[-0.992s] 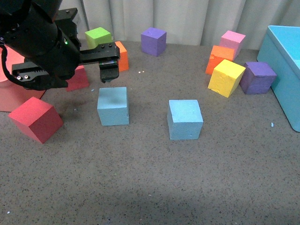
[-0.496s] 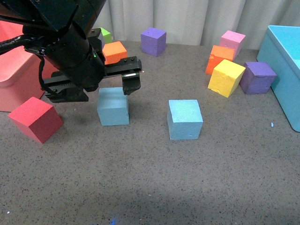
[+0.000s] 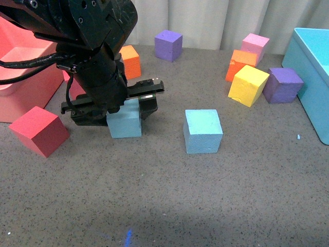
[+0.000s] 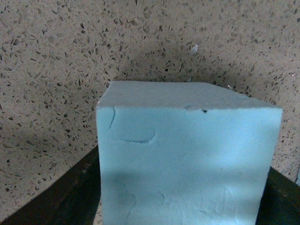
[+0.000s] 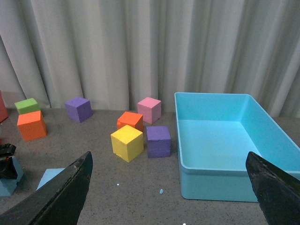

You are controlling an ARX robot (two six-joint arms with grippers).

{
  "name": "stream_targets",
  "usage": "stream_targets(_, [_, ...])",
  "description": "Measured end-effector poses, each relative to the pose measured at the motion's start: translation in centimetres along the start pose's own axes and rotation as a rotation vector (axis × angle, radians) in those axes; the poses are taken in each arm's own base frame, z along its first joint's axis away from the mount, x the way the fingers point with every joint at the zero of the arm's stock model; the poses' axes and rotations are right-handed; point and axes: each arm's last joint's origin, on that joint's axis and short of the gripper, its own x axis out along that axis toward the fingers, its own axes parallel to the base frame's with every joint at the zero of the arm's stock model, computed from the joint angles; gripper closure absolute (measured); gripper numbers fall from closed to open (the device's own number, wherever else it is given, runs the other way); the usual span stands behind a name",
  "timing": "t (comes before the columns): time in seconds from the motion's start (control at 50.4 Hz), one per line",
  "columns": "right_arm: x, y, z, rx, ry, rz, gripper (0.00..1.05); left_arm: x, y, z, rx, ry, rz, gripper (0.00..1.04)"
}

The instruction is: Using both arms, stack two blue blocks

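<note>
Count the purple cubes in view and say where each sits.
2. One purple cube stands at the back near the curtain; the other purple cube sits between the yellow cube and the light-blue bin. The left arm could hide more.

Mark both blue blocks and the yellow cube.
left blue block (image 3: pixel 125 126), front view, on its front face.
right blue block (image 3: pixel 203 123), front view, on its top face.
yellow cube (image 3: pixel 242 92), front view, on its front face.

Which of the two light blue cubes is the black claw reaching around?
The left blue cube, sitting between the fingers of the open left gripper. The other blue cube stands free to its right, untouched.
</note>
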Motion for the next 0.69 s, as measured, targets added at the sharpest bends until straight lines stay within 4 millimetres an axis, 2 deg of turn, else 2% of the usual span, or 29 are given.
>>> stream_targets(0.139, [0.0, 0.0, 0.0, 0.0, 0.0, 0.0, 0.09, -0.1, 0.0, 0.1, -0.01, 0.002, 0.008, 0.47])
stream_targets(0.238, [0.0, 0.0, 0.0, 0.0, 0.0, 0.0, 0.09, -0.1, 0.0, 0.1, -0.013, 0.004, 0.015, 0.52])
stream_targets(0.357, [0.0, 0.0, 0.0, 0.0, 0.0, 0.0, 0.09, -0.4, -0.2, 0.0, -0.008, -0.001, 0.02, 0.56])
stream_targets(0.456, [0.0, 0.0, 0.0, 0.0, 0.0, 0.0, 0.09, -1.6, -0.8, 0.1, -0.004, -0.027, 0.026, 0.58])
stream_targets(0.595, [0.0, 0.0, 0.0, 0.0, 0.0, 0.0, 0.09, -4.2, -2.8, 0.0, -0.002, -0.058, 0.012, 0.58])
stream_targets(0.694, [0.0, 0.0, 0.0, 0.0, 0.0, 0.0, 0.09, -5.2, -4.7, -0.2, -0.005, -0.069, -0.005, 0.58])
